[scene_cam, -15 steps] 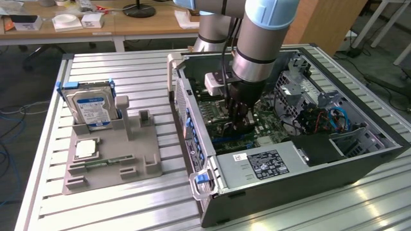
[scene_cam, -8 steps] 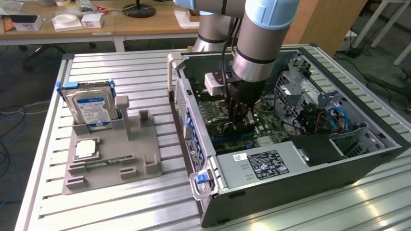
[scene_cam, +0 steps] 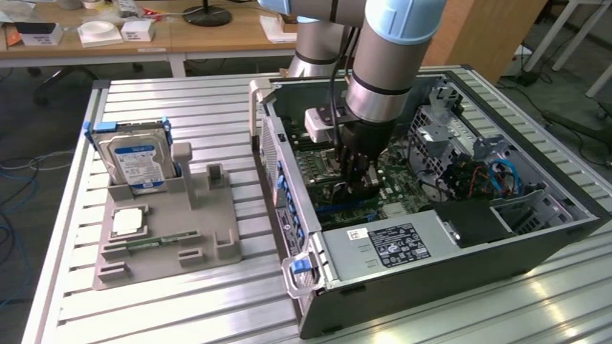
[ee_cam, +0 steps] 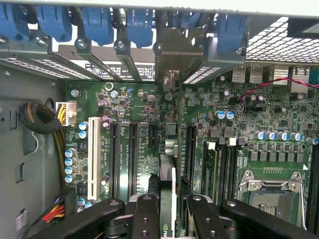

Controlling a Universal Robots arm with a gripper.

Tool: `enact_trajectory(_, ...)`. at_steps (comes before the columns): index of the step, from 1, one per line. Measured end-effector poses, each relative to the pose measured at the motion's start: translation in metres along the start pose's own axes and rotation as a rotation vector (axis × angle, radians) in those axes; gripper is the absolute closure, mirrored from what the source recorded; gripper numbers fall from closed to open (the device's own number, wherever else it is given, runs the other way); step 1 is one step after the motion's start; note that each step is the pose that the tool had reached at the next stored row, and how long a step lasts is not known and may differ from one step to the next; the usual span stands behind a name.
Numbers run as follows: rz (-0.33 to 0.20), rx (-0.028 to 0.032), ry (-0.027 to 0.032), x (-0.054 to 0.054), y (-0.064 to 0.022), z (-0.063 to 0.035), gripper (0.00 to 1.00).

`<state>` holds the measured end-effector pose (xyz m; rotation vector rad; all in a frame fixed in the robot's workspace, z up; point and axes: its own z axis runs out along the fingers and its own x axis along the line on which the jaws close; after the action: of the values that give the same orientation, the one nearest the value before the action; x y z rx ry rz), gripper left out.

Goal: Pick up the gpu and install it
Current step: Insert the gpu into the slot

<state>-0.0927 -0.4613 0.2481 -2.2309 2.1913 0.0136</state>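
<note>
The arm reaches down into the open computer case [scene_cam: 535, 236], and its claw [ee_cam: 172, 206] is pinching the gpu [ee_cam: 168, 174] edge-on between its black fingers [ee_cam: 145, 219]. The card stands upright over the green motherboard [ee_cam: 249, 119], lined up with the row of long slots, its metal bracket [ee_cam: 175, 50] against the case's back wall. On the gray tray [scene_cam: 191, 236] beside the case, a hard drive [scene_cam: 139, 163] stands upright.

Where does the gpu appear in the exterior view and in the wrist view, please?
Exterior view: the gpu stands edge-on in the gripper, low inside the open case.
Wrist view: gpu seen edge-on between the fingers, over the slots.
Shared landmark: the green motherboard.
</note>
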Motion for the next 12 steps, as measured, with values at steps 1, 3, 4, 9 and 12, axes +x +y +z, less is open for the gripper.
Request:
enact_trajectory(1,0.000,0.0000,0.0000,0.0000,0.0000,0.0000,0.74)
enact_trajectory(3,0.000,0.0000,0.0000,0.0000,0.0000,0.0000,0.74)
enact_trajectory(4,0.000,0.0000,-0.0001,0.0001,0.0001,0.0002,0.74)
enact_trajectory(9,0.000,-0.0001,0.0002,0.0001,0.0000,0.0010,0.74)
enact_trajectory(12,0.000,0.0000,0.0000,0.0001,0.0000,0.0011,0.74)
